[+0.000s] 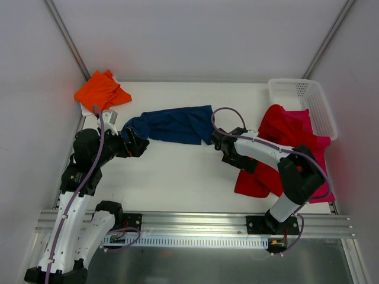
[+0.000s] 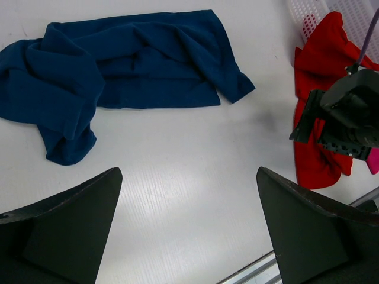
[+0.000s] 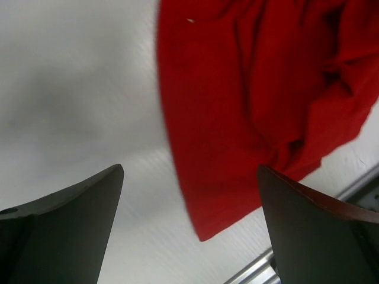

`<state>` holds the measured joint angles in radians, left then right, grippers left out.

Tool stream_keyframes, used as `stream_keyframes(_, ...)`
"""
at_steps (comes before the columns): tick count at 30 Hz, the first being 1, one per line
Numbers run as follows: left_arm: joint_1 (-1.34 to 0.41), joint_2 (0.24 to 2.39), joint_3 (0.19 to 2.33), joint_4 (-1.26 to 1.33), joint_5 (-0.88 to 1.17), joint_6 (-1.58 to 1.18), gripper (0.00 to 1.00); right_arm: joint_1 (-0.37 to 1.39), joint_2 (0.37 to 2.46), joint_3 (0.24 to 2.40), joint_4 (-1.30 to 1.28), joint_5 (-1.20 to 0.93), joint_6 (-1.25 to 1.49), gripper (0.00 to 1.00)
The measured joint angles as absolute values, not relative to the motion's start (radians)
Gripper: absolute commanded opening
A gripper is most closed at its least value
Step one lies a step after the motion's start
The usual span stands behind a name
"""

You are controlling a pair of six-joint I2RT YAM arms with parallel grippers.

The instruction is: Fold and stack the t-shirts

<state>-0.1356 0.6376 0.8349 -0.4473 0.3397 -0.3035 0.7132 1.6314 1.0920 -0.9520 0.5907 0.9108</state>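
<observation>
Left gripper (image 1: pixel 135 144), right gripper (image 1: pixel 216 139): jaws wide, empty. Navy t-shirt (image 1: pixel 174 124) rumpled between them, ahead of left fingers. Red t-shirt (image 3: pixel 249 106) beside right. Pinch opposite hem corners low, pull flat first.

The top external camera looks down from above the table's (image 1: pixel 177 171) near edge, covering all of it. The left wrist camera, raised, faces right across the navy t-shirt (image 2: pixel 118 65) to the red t-shirt (image 2: pixel 323 89), which the right wrist camera sees very close.
</observation>
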Motion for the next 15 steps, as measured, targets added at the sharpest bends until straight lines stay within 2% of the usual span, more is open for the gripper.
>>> stream_keyframes(7, -0.136, 0.636, 0.835, -0.447, 0.34, -0.303, 0.99, 0.713, 1.741, 1.081, -1.1, 0.614, 1.1, 0.99)
stream_keyframes(15, -0.136, 0.636, 0.835, -0.447, 0.34, -0.303, 0.99, 0.725, 1.69, 0.952, -1.085, 0.639, 1.152, 0.99)
